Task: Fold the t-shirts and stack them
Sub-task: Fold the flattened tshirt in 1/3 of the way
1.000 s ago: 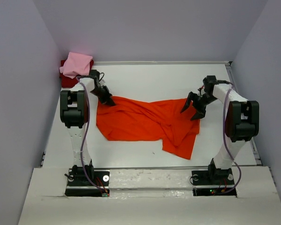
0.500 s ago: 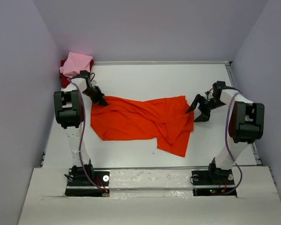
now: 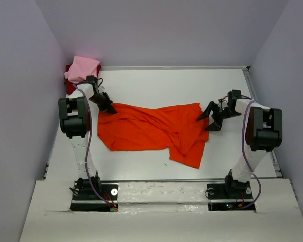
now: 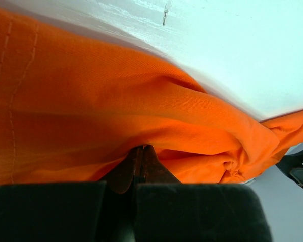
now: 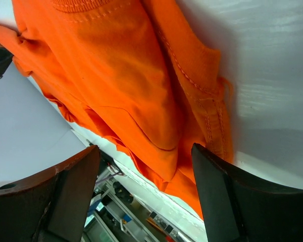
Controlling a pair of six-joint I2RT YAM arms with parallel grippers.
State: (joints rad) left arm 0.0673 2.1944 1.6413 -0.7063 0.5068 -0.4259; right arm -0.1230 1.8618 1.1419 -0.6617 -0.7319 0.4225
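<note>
Since a second ago my left claw (image 3: 108, 107) has drawn back toward the far left corner, dragging its end of the bright orange-red cloth t-shirt (image 3: 151, 131) along. The whole garment now lies further left on the white worktop (image 3: 156, 85) and about as stretched out as before. My right claw (image 3: 207, 122) was over the shirt's right end then. It swung out to the right and has, in the last half second, edged back a little toward the cloth.

My left claw is pressed together, pinching a fold of the orange-red fabric between its fingertips (image 4: 141, 151). My right claw (image 5: 144, 148) is spread wide and grips nothing. It hangs over the shirt's right edge, where a stitched hem (image 5: 212, 101) runs below it.

The orange-red shirt lies rumpled across the middle of the worktop, its long axis running left to right. The pinched left end points at the far left corner, and a flap at the right end reaches toward the near edge. From above I cannot tell which end is the collar.

In the far left corner, the folded light pink t-shirt (image 3: 83, 69) rests on top of the folded dark red t-shirt (image 3: 70, 86), apart from the orange-red one.
</note>
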